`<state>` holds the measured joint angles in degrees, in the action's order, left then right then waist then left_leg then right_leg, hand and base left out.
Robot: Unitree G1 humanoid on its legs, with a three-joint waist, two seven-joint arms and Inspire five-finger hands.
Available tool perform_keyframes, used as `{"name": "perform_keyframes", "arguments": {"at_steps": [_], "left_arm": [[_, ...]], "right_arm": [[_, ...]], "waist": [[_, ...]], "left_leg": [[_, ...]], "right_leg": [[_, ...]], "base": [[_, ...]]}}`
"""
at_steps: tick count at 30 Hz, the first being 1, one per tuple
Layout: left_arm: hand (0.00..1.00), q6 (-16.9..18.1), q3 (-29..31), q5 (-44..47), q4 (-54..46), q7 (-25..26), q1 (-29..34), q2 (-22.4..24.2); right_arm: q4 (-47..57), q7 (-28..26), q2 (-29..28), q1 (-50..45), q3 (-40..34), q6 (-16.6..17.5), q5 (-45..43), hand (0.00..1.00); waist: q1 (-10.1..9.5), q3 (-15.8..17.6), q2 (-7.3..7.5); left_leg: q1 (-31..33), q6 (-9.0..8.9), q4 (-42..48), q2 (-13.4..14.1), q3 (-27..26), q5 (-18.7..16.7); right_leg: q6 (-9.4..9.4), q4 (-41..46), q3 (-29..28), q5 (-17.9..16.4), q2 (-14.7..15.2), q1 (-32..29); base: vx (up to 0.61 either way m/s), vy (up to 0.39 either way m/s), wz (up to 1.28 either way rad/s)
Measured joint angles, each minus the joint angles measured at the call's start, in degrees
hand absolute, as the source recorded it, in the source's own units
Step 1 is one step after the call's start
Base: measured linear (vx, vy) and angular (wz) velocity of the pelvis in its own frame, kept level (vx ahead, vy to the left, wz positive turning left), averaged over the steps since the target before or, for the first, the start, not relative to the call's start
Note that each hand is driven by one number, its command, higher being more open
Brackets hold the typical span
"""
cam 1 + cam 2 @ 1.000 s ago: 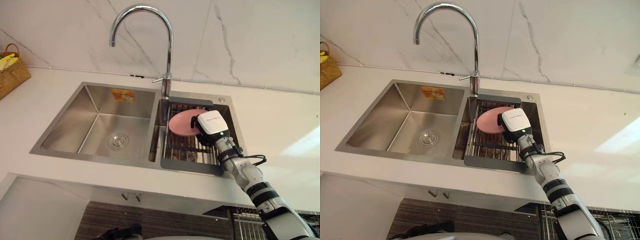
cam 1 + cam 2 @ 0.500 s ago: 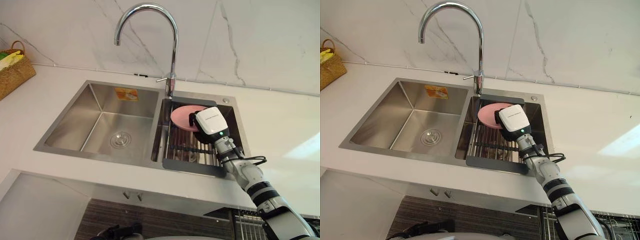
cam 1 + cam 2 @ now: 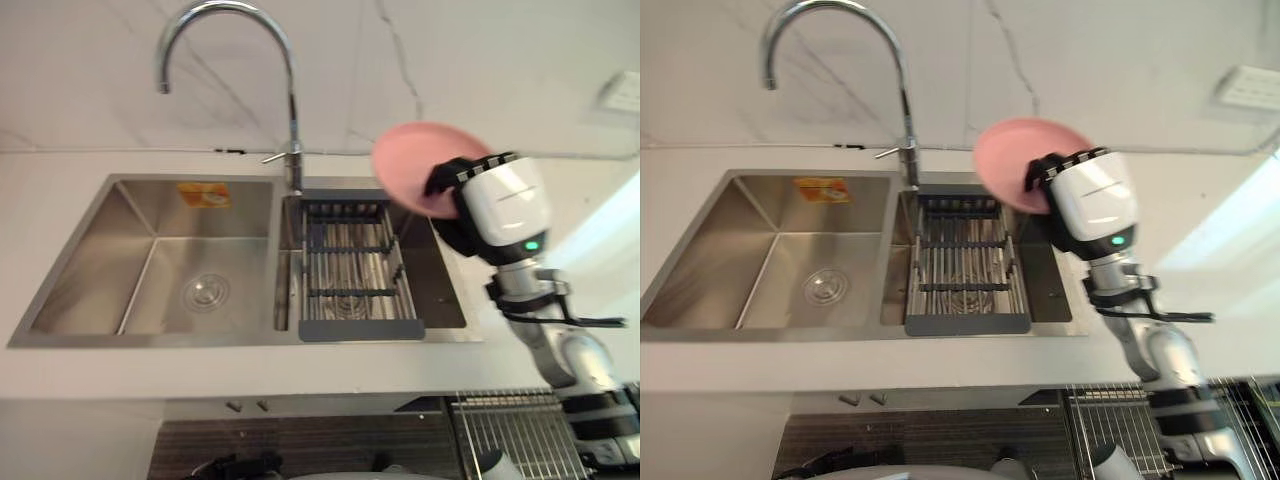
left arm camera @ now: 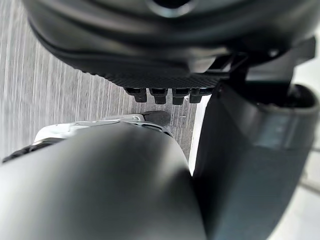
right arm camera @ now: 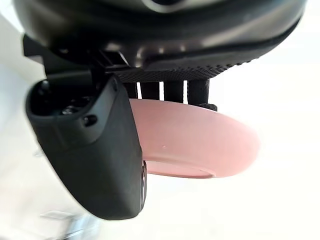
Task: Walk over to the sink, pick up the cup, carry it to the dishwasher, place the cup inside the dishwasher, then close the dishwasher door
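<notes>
Right hand point(image 3: 500, 205): fingers point(image 5: 172, 92) curled over the rim of a pink plate point(image 3: 412, 160), thumb pressed on its opposite face, so the grip is closed on the plate. The plate is in the air, tilted, above the back right corner of the sink point(image 3: 140, 250) and clear of the rack point(image 3: 350, 265) in the right basin. Left hand point(image 4: 165, 45) hangs over the floor point(image 4: 60, 100).

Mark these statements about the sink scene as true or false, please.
1. The right hand grips a pink dish. True.
2. The pink dish lies on the rack. False: it is held in the air, apart from the rack.
3. The faucet stands at the back edge of the sink. True.
4. The rack sits in the left basin. False: it sits in the right basin.
</notes>
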<state>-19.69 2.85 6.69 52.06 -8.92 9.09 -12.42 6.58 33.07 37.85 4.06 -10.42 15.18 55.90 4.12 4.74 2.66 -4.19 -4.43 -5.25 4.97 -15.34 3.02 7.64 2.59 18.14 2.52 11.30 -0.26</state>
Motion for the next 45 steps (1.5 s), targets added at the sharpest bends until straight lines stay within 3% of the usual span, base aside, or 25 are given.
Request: {"name": "perform_keyframes", "arguments": {"at_steps": [4,8,9,10,11,12,13,14,15,16,18,20,23,33,39,45], "left_arm": [[1.00,-0.3,-2.9,-0.3,2.3,0.1,-0.8,-1.5],[1.00,-1.2,-3.3,-0.2,4.1,0.4,-1.5,-1.8],[1.00,-1.5,-3.0,1.1,4.4,1.0,-1.5,-1.8],[1.00,-2.1,-2.3,2.5,4.5,1.8,-1.3,-1.2],[1.00,-2.3,-1.7,3.2,4.5,2.4,-1.1,-1.1],[1.00,-2.5,-1.5,3.7,4.5,2.9,-1.0,-1.0],[1.00,-2.7,-1.2,4.5,4.5,3.9,-0.7,-1.0],[1.00,-2.7,-0.5,4.6,4.4,4.2,-0.4,-1.0],[1.00,-2.7,-0.4,4.6,4.4,4.4,-0.4,-1.0],[1.00,-2.6,-0.4,4.6,4.1,4.7,-0.5,-1.2],[1.00,-2.7,-0.3,4.5,4.0,5.0,-1.2,-1.6],[1.00,-2.7,0.4,5.3,4.2,5.6,-1.5,-0.8],[1.00,-3.0,0.7,7.0,4.6,7.1,-1.5,0.5],[1.00,-1.8,1.4,7.9,3.9,8.5,-1.5,1.3],[1.00,-1.7,1.2,7.9,2.2,8.5,-1.3,2.3],[1.00,-1.8,1.1,7.9,0.6,7.9,-1.4,3.2]], "right_arm": [[1.2,0.7,-0.2,-7.3,-10.8,-0.1,-3.1,0.00],[1.3,2.0,-3.4,-10.9,-13.8,-0.6,-4.7,0.00],[1.3,2.3,-4.8,-11.8,-14.0,-0.5,-5.1,0.00],[1.3,2.3,-6.4,-11.9,-14.0,-0.4,-5.2,0.00],[1.5,2.4,-7.2,-12.1,-14.0,-0.3,-5.3,0.00],[1.7,2.7,-7.9,-12.8,-14.0,-0.3,-5.7,0.00],[1.7,2.8,-8.4,-14.3,-14.1,-0.6,-7.1,0.00],[1.7,2.8,-8.9,-15.5,-14.3,-1.0,-7.8,0.00],[1.9,2.9,-9.0,-16.2,-14.5,-1.3,-8.6,0.00],[2.3,3.1,-9.2,-16.9,-15.0,-1.5,-9.6,0.00],[2.5,3.1,-10.0,-17.4,-16.6,-1.6,-9.8,0.00],[2.0,3.1,-12.3,-17.8,-17.3,-1.7,-10.1,0.00],[0.9,3.1,-17.8,-19.8,-17.3,-1.5,-10.1,0.00],[-0.4,0.5,-22.2,-22.1,-16.1,-1.9,-10.0,0.00],[-10.1,-2.0,-22.2,-20.7,-9.7,-2.8,-9.7,0.00],[-20.8,-2.5,-22.2,-16.8,-6.4,-6.7,-9.7,0.00]], "waist": [[3.09,-1.0,0.92],[4.43,-1.1,2.01],[4.16,-1.0,2.30],[2.91,-1.1,1.47],[2.75,-0.6,1.32],[3.16,-0.2,1.28],[3.48,0.2,0.45],[3.67,0.1,0.60],[3.77,0.1,0.75],[3.90,-0.2,1.74],[4.08,-0.1,1.93],[3.69,0.2,1.36],[3.24,0.6,0.08],[2.17,2.8,-1.32],[0.60,3.7,-2.76],[-0.26,4.8,-4.82]], "left_leg": [[-1.1,0.15,0.2,0.0,-5.7,-0.9],[-3.2,0.02,0.4,-0.2,-12.7,-1.9],[-3.9,0.35,0.7,0.3,-16.5,-2.4],[-4.4,1.06,0.9,1.8,-21.3,-3.0],[-4.6,1.22,1.2,2.4,-23.4,-3.1],[-4.9,1.12,1.8,3.5,-25.6,-3.3],[-4.9,0.41,3.2,5.7,-27.3,-3.8],[-4.5,-0.26,4.8,7.5,-28.1,-4.2],[-4.1,-0.87,5.8,8.2,-28.0,-4.6],[-3.0,-2.00,7.5,9.0,-27.4,-5.1],[-1.2,-3.26,8.5,9.5,-26.5,-4.5],[-0.4,-3.92,8.6,9.7,-27.0,-3.9],[-1.9,-3.91,7.3,10.1,-26.8,-2.7],[-3.3,-2.89,4.8,6.5,-24.4,-2.3],[-3.4,-1.94,3.6,4.4,-22.6,-2.3],[-2.0,-1.26,3.4,3.6,-20.5,-2.1]], "right_leg": [[-0.03,3.1,-5.6,0.0,-0.2,-4.1],[-1.57,5.1,-7.4,2.0,-1.0,-7.7],[-3.22,4.1,-4.9,5.4,-2.2,-9.0],[-4.10,0.4,-1.3,9.5,-3.8,-9.1],[-5.33,2.0,2.6,7.9,-3.6,-9.7],[-7.97,8.6,9.7,3.6,-2.1,-10.6],[-8.69,17.2,15.6,-0.6,0.2,-10.8],[-8.08,22.2,17.0,-2.4,2.1,-10.1],[-7.72,22.9,16.8,-2.6,2.9,-9.2],[-5.92,21.0,14.8,-2.8,3.5,-7.6],[-4.33,13.5,13.8,-4.4,0.2,-5.9],[-5.14,5.6,13.2,-4.2,-2.7,-4.0],[-5.46,3.8,12.7,-3.8,-4.4,-2.4],[-4.52,1.9,13.0,-2.2,-2.4,0.0],[-4.07,2.0,13.4,-1.9,-0.6,0.8],[-3.94,2.0,13.9,-1.8,0.3,0.7]], "base": [[0.00,0.032,-0.67],[-0.08,0.005,-1.03],[-0.14,-0.043,-1.74],[-0.15,-0.057,-1.88],[-0.19,-0.095,-1.62],[-0.15,-0.080,-1.19],[-0.11,-0.121,-1.09],[-0.02,-0.118,-0.77],[0.02,-0.195,-0.51],[0.03,-0.260,-0.25],[0.03,-0.245,-0.22],[-0.02,-0.139,-0.25],[-0.04,-0.019,-0.12],[-0.05,0.082,0.10],[-0.05,0.084,0.19],[-0.05,0.019,0.19]]}}
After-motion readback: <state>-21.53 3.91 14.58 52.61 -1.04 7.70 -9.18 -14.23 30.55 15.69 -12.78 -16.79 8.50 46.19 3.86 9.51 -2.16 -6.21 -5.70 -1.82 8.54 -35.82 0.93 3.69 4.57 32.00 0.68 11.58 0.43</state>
